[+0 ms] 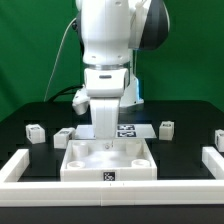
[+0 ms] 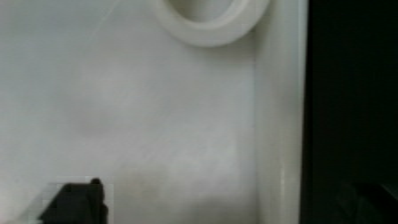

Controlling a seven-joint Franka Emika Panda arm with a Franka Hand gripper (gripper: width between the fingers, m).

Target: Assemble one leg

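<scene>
Loose on the black table [image 1: 190, 118] lies the leg [image 1: 63, 137], at nine o'clock from the gripper [image 1: 104, 138] and just off the tray-like piece [image 1: 75, 160]. A second leg [image 1: 165, 127] sits at three o'clock. The wrist view shows the tray's round socket [image 2: 214, 20] and one dark fingertip [image 2: 75, 204]. The jaws are spread.

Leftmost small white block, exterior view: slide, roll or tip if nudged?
The leg looks squat and boxy, resting flat on the black table, so it would probably slide, not roll or tip. Small, seemingly rigid: likely light. Smooth faces may slip.
</scene>
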